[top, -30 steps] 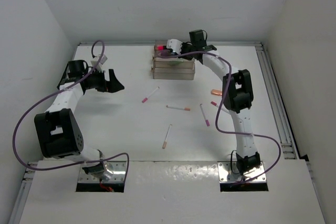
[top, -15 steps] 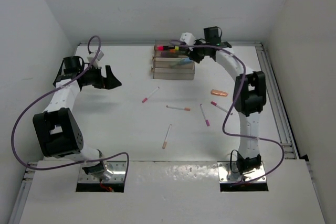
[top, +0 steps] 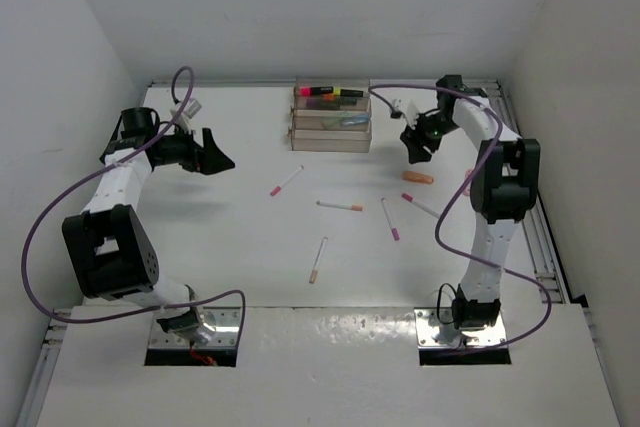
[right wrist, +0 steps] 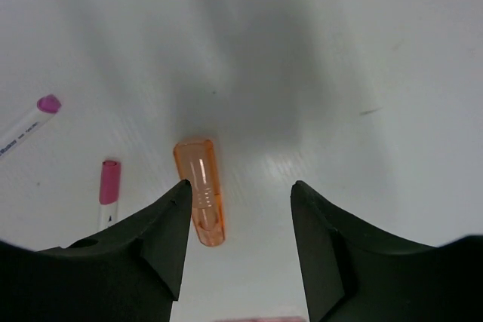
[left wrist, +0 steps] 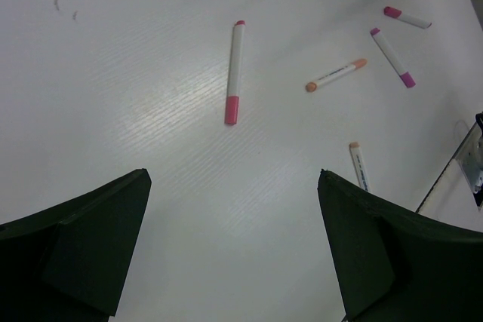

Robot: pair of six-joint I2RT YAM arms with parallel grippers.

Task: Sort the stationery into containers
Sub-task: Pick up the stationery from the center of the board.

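The containers (top: 330,125) are a stepped block of clear trays at the table's back. Highlighters (top: 330,93) with pink, orange and yellow caps lie in the rear tray. Thin white pens lie loose mid-table: a pink-capped pen (top: 287,180) (left wrist: 234,72), an orange-tipped pen (top: 340,206) (left wrist: 336,75), a purple-tipped pen (top: 389,218) (left wrist: 392,56) and another pen (top: 318,259). My right gripper (top: 415,147) (right wrist: 240,184) hangs open just above a clear orange piece (top: 418,177) (right wrist: 201,190), which lies by its left finger. My left gripper (top: 215,152) (left wrist: 233,175) is wide open and empty at the far left.
A pink-tipped pen (top: 420,205) (right wrist: 109,186) and a purple-capped pen (right wrist: 30,122) lie near the orange piece. A small pink piece (top: 467,182) sits by the right arm. A raised rail (top: 520,147) borders the table's right side. Purple cables loop off both arms.
My right arm has swung from over the containers to the right and down above the orange piece, its jaws widening. The highlighters in the rear tray now show. The left arm hardly moved.
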